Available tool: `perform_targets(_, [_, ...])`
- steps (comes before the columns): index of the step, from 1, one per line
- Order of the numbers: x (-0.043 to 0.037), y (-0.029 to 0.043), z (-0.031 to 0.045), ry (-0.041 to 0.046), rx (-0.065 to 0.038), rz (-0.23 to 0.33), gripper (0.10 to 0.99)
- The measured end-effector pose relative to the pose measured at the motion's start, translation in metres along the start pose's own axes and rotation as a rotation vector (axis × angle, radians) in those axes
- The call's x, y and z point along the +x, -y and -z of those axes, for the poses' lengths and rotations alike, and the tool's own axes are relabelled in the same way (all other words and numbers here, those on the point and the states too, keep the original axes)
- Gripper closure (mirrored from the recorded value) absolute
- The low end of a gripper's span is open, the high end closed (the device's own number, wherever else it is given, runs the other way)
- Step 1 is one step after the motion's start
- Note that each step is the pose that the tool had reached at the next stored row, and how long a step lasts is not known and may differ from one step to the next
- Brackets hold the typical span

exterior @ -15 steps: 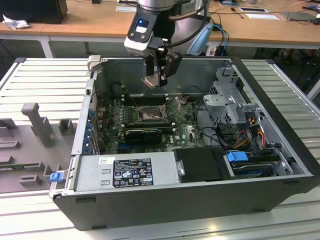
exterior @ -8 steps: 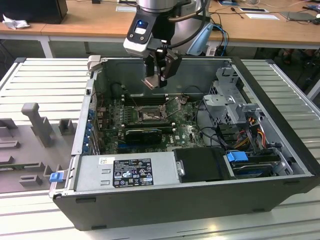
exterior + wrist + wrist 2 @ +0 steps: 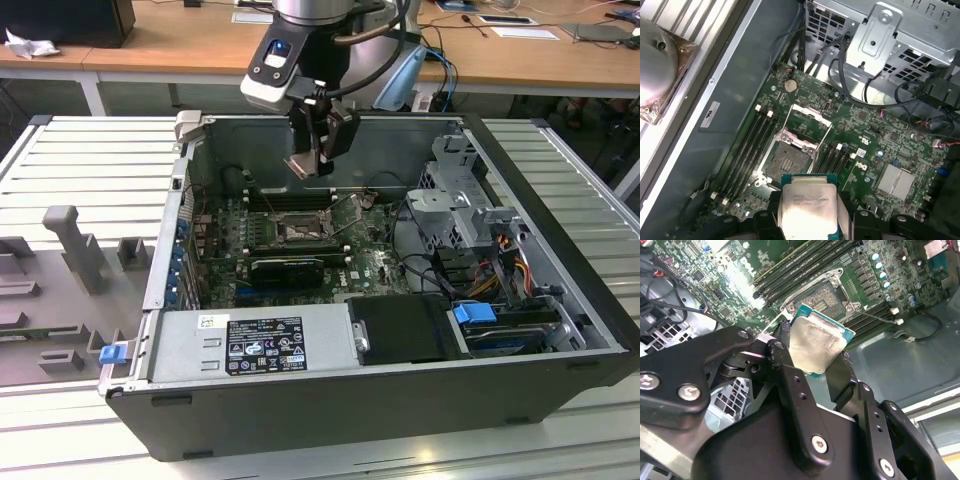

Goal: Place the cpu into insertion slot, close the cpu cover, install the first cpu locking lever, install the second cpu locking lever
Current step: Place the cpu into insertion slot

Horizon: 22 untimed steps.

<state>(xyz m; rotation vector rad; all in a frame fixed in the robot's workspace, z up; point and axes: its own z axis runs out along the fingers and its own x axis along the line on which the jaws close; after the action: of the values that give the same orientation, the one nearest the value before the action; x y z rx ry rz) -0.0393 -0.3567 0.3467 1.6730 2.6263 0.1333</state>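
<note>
My gripper (image 3: 312, 158) is shut on the cpu (image 3: 303, 164), a pale square plate held by its two opposite edges above the open computer case. In both wrist views the cpu (image 3: 816, 345) (image 3: 807, 206) sits between the black fingers (image 3: 782, 352). The insertion slot (image 3: 785, 162) (image 3: 300, 229) lies bare on the green board below, a short way from the held cpu. At the slot's far side the cpu cover (image 3: 812, 114), a silvery frame, stands swung open.
The case walls (image 3: 330, 395) enclose the board. Long black memory slots (image 3: 747, 145) flank the socket and a black card (image 3: 290, 268) lies in front of it. A metal drive cage (image 3: 460, 200) and loose cables (image 3: 430, 262) fill the exterior view's right. Grey fixtures (image 3: 70, 240) stand outside.
</note>
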Motion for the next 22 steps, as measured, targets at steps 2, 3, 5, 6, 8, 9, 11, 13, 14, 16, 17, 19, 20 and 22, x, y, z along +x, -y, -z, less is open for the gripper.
perform_targets(2, [0.0000, 0.0000, -0.0001, 0.0017, -0.001, -0.021, 0.557])
perform_targets(3, [0.0000, 0.0000, -0.0001, 0.0025, -0.001, -0.030, 0.557])
perform_targets(5, [0.0000, 0.0000, -0.0002, 0.0048, -0.001, -0.055, 0.557])
perform_targets(6, [0.0000, 0.0000, -0.0003, 0.0057, -0.002, -0.067, 0.557])
perform_targets(8, [0.0000, 0.0000, -0.0004, 0.0079, -0.002, -0.093, 0.557])
perform_targets(9, [0.0000, 0.0000, -0.0004, 0.0092, -0.003, -0.107, 0.557])
perform_targets(11, [0.0000, 0.0000, -0.0005, 0.0108, -0.003, -0.126, 0.557])
perform_targets(13, [0.0000, 0.0000, -0.0006, 0.0131, -0.004, -0.153, 0.557])
perform_targets(14, [0.0000, 0.0000, -0.0006, 0.0142, -0.004, -0.166, 0.557])
perform_targets(16, [0.0000, 0.0001, -0.0007, 0.0158, -0.005, -0.184, 0.557])
perform_targets(17, [0.0000, 0.0001, -0.0007, 0.0165, -0.005, -0.192, 0.557])
perform_targets(19, [0.0000, 0.0001, -0.0008, 0.0186, -0.005, -0.217, 0.557])
perform_targets(20, [0.0000, 0.0001, -0.0008, 0.0193, -0.006, -0.225, 0.557])
perform_targets(22, [0.0000, 0.0001, -0.0009, 0.0204, -0.006, -0.239, 0.557])
